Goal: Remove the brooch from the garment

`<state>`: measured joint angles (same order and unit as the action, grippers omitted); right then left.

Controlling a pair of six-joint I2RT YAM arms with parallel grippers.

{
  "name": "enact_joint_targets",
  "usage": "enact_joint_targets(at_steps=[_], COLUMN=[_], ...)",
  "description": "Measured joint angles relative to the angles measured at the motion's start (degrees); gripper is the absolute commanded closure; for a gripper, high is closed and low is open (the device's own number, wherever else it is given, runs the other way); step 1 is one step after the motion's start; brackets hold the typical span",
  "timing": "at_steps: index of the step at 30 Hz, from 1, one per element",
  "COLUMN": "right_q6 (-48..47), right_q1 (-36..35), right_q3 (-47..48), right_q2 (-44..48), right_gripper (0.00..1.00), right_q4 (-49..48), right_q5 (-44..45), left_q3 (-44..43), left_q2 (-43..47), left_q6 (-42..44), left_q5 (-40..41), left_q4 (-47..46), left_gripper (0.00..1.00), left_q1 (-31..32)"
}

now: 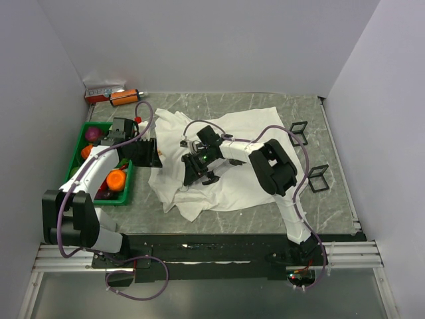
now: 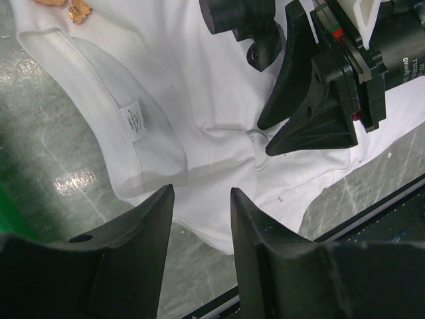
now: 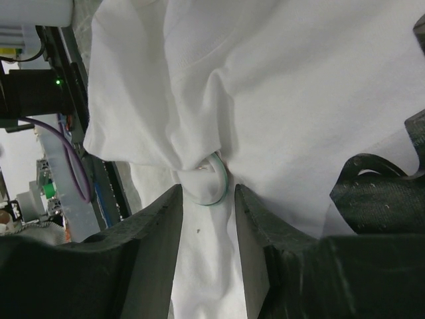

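The white garment (image 1: pixel 226 166) lies crumpled across the table's middle. In the left wrist view the brooch (image 2: pixel 79 10), a tiny orange-gold piece, rests on the garment (image 2: pixel 186 86) at the far top left, away from both grippers. My left gripper (image 2: pixel 199 193) (image 1: pixel 151 154) hovers open over the garment's left edge, nothing between its fingers. My right gripper (image 3: pixel 207 189) (image 1: pixel 199 174) (image 2: pixel 265 139) is open, pressed down on the cloth, its tips either side of a fabric ridge. Just ahead of them sits a small round white disc with a green rim (image 3: pixel 214 186), half wrapped in folds.
A green basket (image 1: pixel 98 124) with an orange fruit (image 1: pixel 116 179) and other produce stands at the left. An orange-and-black cylinder (image 1: pixel 123 97) lies at the back left. Two black square frames (image 1: pixel 299 133) (image 1: pixel 319 178) sit at the right. A sewn label (image 2: pixel 133 119) marks the garment's hem.
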<state>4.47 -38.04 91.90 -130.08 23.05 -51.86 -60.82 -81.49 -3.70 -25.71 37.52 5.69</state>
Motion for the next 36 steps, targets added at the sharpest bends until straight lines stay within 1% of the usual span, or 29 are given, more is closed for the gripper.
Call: enact_joint_targets(at_steps=[11, 15, 20, 30, 33, 36], right_q6=[0.63, 0.63, 0.68, 2.62, 3.37, 3.5], right_q1=[-0.07, -0.07, -0.07, -0.07, -0.07, -0.07], right_q3=[1.18, 1.18, 1.18, 1.99, 2.32, 2.67], right_q2=[-1.62, -1.75, -1.77, -3.91, -5.05, -5.2], right_gripper=[0.65, 0.66, 0.69, 0.67, 0.71, 0.82], right_q4=[-0.28, -0.33, -1.01, -2.89, -2.93, -2.99], right_q5=[-2.99, -4.46, -6.86, -8.83, -9.46, -9.53], left_q3=[-0.07, -0.2, -0.48, -0.94, -0.94, -0.94], left_q2=[-0.11, -0.59, -1.03, -1.07, -1.11, -1.25], left_q6=[0.13, 0.15, 0.26, 1.16, 1.36, 1.46], left_q5=[0.0, 0.0, -0.02, -0.22, -0.42, -0.48], left_q4=[0.48, 0.5, 0.5, 0.55, 0.72, 1.01], left_gripper=[0.55, 0.54, 0.54, 0.54, 0.54, 0.54], left_q1=[0.0, 0.0, 0.0, 0.0, 0.0, 0.0])
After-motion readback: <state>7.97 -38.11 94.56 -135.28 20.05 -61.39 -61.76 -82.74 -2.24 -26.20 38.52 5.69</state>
